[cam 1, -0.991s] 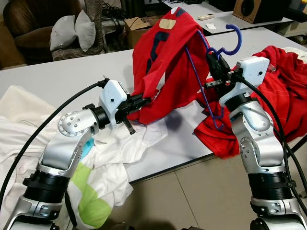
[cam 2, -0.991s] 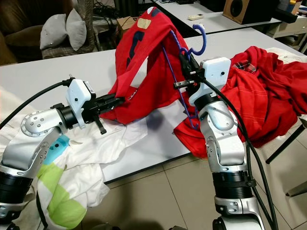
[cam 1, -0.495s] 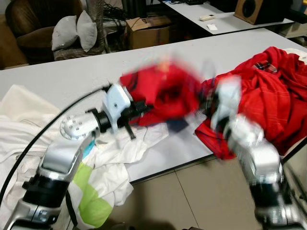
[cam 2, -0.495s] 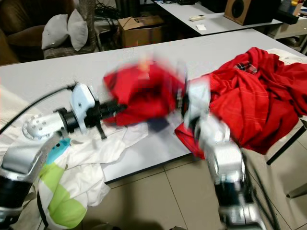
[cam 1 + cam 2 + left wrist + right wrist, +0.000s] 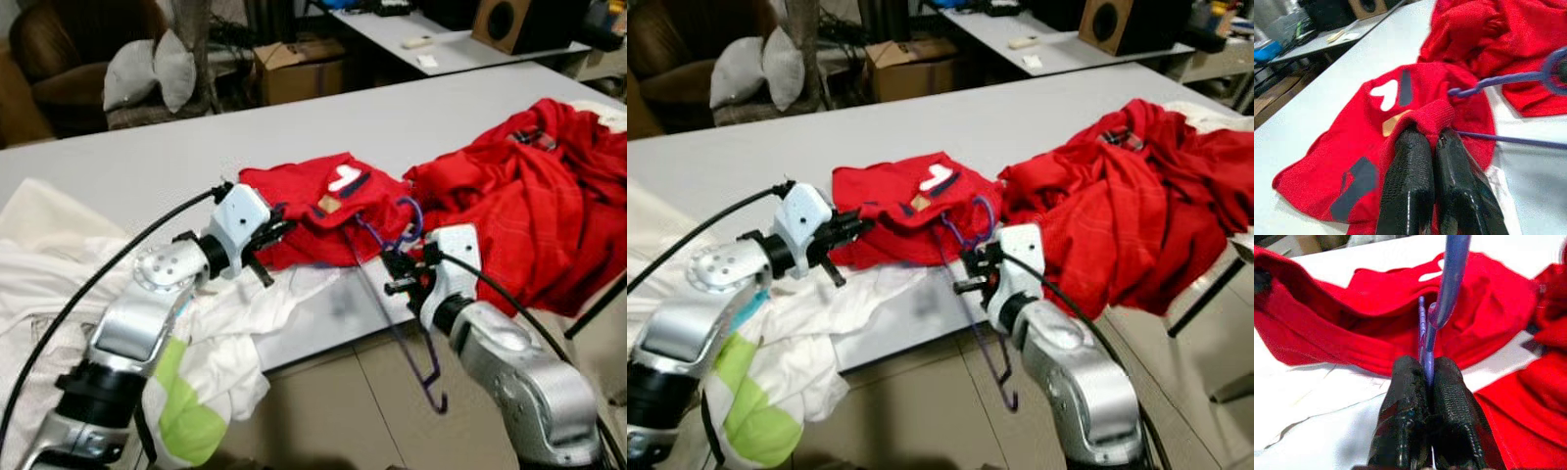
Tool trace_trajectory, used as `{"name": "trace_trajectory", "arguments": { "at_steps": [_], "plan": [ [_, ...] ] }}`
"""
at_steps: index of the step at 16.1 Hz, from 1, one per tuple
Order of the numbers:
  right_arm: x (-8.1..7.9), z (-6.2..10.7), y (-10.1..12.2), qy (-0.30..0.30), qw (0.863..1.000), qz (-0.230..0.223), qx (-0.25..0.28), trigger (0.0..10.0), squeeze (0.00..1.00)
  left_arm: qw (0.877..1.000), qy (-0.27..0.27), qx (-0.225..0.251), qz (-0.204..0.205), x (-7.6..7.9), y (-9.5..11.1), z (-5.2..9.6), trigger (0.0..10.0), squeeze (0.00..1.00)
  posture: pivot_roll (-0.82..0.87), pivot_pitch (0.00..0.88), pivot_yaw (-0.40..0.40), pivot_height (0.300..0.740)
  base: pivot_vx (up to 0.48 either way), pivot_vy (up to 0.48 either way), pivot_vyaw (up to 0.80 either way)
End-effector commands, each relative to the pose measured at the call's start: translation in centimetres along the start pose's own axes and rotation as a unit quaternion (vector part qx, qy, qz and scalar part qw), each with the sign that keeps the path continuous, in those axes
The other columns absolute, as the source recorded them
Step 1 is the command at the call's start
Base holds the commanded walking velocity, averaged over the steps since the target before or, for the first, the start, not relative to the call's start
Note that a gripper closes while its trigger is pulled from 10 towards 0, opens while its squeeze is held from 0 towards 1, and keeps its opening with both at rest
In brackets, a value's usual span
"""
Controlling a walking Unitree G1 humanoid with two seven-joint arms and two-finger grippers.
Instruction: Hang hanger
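Hanging: purple hanger (image 5: 392, 284) is pinched just below its hook in the right gripper (image 5: 1426, 382), its lower frame dangling past the tabletop (image 5: 176, 147) edge toward the floor.
Hanger's hook: curls up beside the red shirt (image 5: 323, 201), with one thin arm of the frame running into the shirt's cloth.
Red shirt: lies crumpled on the tabletop, white and dark markings facing up, between the two grippers.
Right jaws: pressed together on the hanger's stem, as the right wrist view shows.
Left gripper (image 5: 1432, 139): at the shirt's near-left edge, low over the tabletop.
Left jaws: pressed together, pinching a fold of the red shirt's hem.
Red clothes pile (image 5: 529, 186): heaped on the tabletop on the right, touching the shirt's right side.
White cloth (image 5: 59, 264): spread on the left, draping off the tabletop edge, with a green patch low down.
Behind: grey cushions (image 5: 147, 73) on a brown armchair, a cardboard box (image 5: 294, 69), and a speaker (image 5: 509, 22) on a farther table.
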State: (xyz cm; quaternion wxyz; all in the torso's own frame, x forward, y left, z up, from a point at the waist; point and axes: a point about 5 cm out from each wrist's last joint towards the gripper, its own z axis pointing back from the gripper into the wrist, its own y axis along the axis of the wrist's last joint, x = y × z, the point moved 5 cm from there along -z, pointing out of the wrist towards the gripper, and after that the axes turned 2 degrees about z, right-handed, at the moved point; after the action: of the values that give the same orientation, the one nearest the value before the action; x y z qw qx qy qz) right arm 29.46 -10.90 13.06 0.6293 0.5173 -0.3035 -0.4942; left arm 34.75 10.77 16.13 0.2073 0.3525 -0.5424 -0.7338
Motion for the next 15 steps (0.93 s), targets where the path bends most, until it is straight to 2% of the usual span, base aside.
{"name": "trace_trajectory", "arguments": {
  "at_steps": [1,3,5,6,7,8,9,10,12,13,14,15],
  "plan": [
    [0.1,0.4,0.4,-0.014,1.0,-0.013,0.005,10.0,0.0,0.999,0.035,0.01,-0.003,-1.7,0.9,0.1,0.0,0.0,-0.08,0.0,0.071,0.74,0.0,0.0,0.0],
    [0.4,0.6,0.7,-0.029,0.999,-0.028,0.012,10.0,0.0,0.999,0.043,0.012,-0.004,-2.0,1.0,0.2,0.0,0.0,-0.08,0.0,0.075,0.74,0.0,0.0,0.0],
    [2.4,0.4,1.1,-0.082,0.991,-0.104,0.031,10.0,0.0,0.999,0.049,0.019,0.001,-2.3,1.3,0.3,0.0,0.0,-0.09,0.0,0.077,0.74,0.0,0.0,0.0],
    [3.3,-0.1,1.3,-0.079,0.987,-0.131,0.04,10.0,0.0,0.998,0.055,0.024,0.001,-2.6,1.5,0.3,0.0,0.0,-0.09,0.0,0.078,0.74,0.0,0.0,0.0],
    [3.6,-0.4,1.4,-0.077,0.986,-0.139,0.043,10.0,0.0,0.998,0.059,0.025,0.001,-2.8,1.6,0.3,0.0,0.0,-0.09,0.0,0.077,0.74,0.0,0.0,0.0],
    [3.9,-1.0,1.7,-0.059,0.982,-0.17,0.048,10.0,0.0,0.998,0.063,0.027,0.001,-3.1,1.7,0.3,0.0,0.0,-0.08,0.0,0.076,0.74,0.0,0.0,0.0],
    [3.9,-1.3,2.5,-0.035,0.983,-0.172,0.054,10.0,0.0,0.997,0.068,0.027,-0.002,-3.3,1.9,0.3,0.0,0.0,-0.08,0.0,0.076,0.74,0.0,0.0,0.0],
    [3.5,-1.4,3.5,-0.012,0.981,-0.18,0.067,10.0,0.0,0.997,0.072,0.028,-0.003,-3.5,2.0,0.3,0.0,0.0,-0.08,0.0,0.076,0.74,0.0,0.0,0.0],
    [2.8,-1.4,4.6,0.022,0.97,-0.226,0.088,10.0,0.0,0.997,0.073,0.031,-0.002,-3.5,2.1,0.3,0.0,0.0,-0.08,0.0,0.067,0.74,0.0,0.0,0.0],
    [2.5,-1.9,4.7,0.037,0.95,-0.296,0.089,10.0,0.0,0.997,0.063,0.039,0.001,-3.1,2.3,0.3,0.0,0.0,-0.08,0.0,0.067,0.74,0.0,0.0,0.0],
    [1.4,-3.0,3.9,0.072,0.917,-0.385,0.071,10.0,0.0,0.997,0.045,0.058,0.003,-2.3,2.9,0.1,0.0,0.0,-0.08,0.0,0.059,0.74,0.0,0.0,0.0],
    [1.0,-3.3,3.4,0.079,0.908,-0.407,0.059,10.0,0.0,0.997,0.045,0.065,0.004,-2.2,3.1,0.1,0.0,0.0,-0.08,0.0,0.059,0.74,0.0,0.0,0.0]
  ]
}}
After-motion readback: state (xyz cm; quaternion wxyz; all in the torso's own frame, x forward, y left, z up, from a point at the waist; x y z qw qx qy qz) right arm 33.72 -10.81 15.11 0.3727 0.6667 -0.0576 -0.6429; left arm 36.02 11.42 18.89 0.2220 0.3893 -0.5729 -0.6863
